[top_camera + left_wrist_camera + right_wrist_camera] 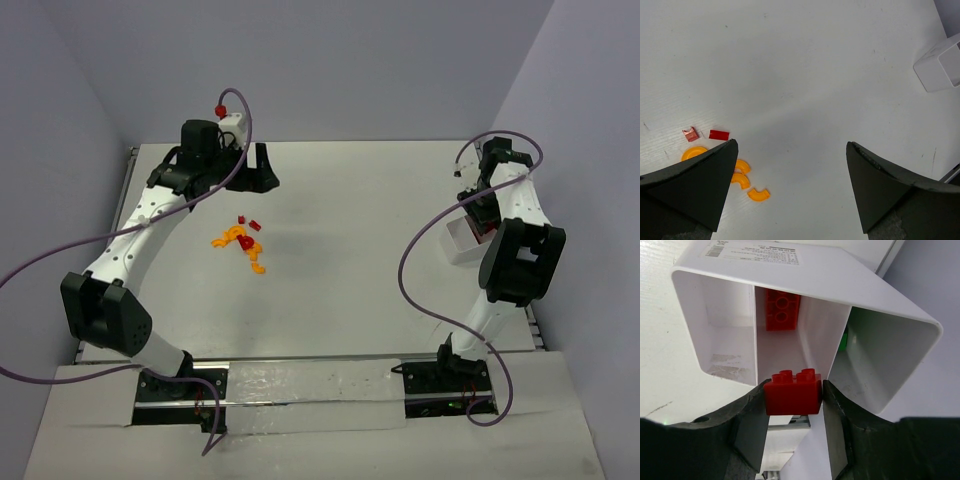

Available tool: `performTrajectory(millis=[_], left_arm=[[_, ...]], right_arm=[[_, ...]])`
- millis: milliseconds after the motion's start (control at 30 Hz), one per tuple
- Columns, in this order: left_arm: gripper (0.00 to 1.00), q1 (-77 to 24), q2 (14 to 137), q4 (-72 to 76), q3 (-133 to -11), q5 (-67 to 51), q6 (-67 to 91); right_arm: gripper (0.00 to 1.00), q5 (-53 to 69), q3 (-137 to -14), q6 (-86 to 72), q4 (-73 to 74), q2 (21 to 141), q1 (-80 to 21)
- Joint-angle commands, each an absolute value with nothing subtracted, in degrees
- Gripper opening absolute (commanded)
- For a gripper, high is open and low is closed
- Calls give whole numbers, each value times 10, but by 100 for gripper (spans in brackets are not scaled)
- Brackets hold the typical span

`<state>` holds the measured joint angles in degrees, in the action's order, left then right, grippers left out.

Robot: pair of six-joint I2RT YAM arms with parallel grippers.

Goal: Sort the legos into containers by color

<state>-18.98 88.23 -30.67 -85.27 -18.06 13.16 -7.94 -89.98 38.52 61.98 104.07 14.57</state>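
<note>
Pinches red brick (790, 396) in right gripper (794, 390) over bin (715, 315) with red one (782, 310) inside, matching colour; green bit (842, 344), perhaps, at 3 o'clock. Holds left gripper (790, 190) wide, empty; legos (742, 180) at 8 o'clock.

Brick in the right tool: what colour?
The brick is red; it shows best in the right wrist view.

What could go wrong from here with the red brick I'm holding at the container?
1. The red brick in the right end effector sits at the near rim of the container, not clearly inside. If released now, it might clip a wall and drop outside, or land in the section with the green piece.
2. The left end effector is open, with orange pieces beside one finger. Lowering it could scatter them.
</note>
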Motion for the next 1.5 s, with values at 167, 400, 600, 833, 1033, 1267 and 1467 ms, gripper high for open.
performTrajectory(millis=[167, 400, 600, 833, 1033, 1267, 1467], left_arm=[[99, -189, 869, -317, -876, -147, 100], [99, -180, 840, -319, -807, -99, 42], [88, -156, 892, -305, -774, -34, 29], [74, -156, 990, -251, -778, -4, 29], [72, -155, 1059, -228, -805, 46, 31], [61, -141, 1111, -223, -839, 71, 51], [57, -138, 1148, -237, -869, 46, 53]], right_arm=[[65, -79, -935, 378, 628, 1030, 136], [70, -40, -965, 359, 650, 998, 111], [100, 28, -1016, 303, 662, 962, 29], [100, 120, -1025, 207, 636, 953, -51], [100, 140, -982, 182, 600, 940, -76], [100, 152, -956, 175, 591, 932, -79], [100, 152, -947, 174, 587, 930, -82]])
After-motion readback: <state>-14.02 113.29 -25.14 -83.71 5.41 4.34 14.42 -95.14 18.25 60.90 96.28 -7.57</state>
